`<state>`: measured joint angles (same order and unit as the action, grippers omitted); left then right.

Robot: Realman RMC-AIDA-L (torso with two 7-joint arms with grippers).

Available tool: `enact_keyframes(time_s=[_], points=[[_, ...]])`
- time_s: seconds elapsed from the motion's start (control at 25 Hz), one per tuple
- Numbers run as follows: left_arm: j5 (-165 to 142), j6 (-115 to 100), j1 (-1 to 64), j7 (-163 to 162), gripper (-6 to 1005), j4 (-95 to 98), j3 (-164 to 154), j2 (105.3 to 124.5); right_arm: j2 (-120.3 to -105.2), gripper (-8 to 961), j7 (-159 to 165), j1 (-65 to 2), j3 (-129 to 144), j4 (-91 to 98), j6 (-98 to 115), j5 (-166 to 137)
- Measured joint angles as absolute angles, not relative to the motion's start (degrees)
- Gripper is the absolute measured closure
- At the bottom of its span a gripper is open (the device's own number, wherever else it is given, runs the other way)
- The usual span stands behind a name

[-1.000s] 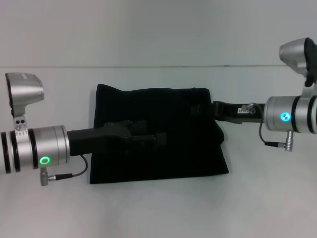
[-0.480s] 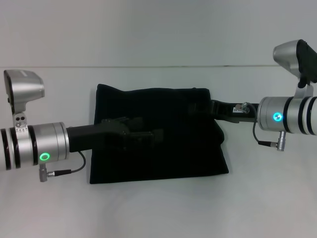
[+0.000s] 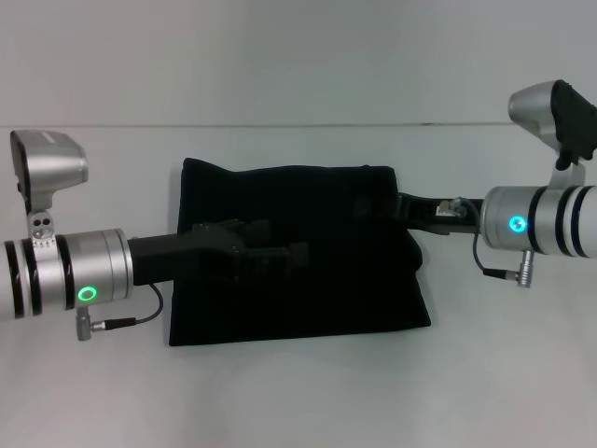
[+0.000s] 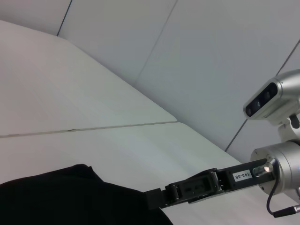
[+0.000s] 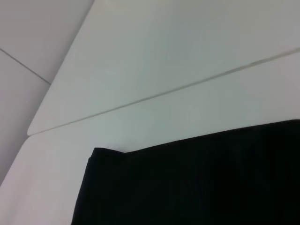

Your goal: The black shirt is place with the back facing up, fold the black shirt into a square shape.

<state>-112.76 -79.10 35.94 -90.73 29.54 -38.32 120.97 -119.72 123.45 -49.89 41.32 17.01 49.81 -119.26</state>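
Note:
The black shirt lies folded into a rough rectangle in the middle of the white table, plain side up, no lettering showing. My left gripper reaches in from the left and hovers over the shirt's middle. My right gripper reaches in from the right at the shirt's far right corner. Both are black against the black cloth. The shirt also shows in the left wrist view and in the right wrist view. The right arm's wrist shows in the left wrist view.
A seam line runs across the table behind the shirt. A pale wall stands beyond it. Bare white table surrounds the shirt on all sides.
My right arm has slid a little to the left, toward the shirt. My left gripper has shifted slightly toward the far side. The shirt has not visibly moved.

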Motion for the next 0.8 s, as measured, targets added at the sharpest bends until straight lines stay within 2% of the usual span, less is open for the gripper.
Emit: enact_keyframes(time_s=[0.32, 0.8], points=[[-112.8, -79.0, 36.0, -90.7, 50, 29.5, -38.3, 121.02, -119.94, 371, 123.4, -50.4, 41.3, 17.0, 50.6, -119.3], [-112.7, -78.0, 36.0, -90.8, 49, 29.4, -38.3, 121.22, -118.87, 370, 122.5, -45.7, 41.3, 21.0, 58.4, -119.4]])
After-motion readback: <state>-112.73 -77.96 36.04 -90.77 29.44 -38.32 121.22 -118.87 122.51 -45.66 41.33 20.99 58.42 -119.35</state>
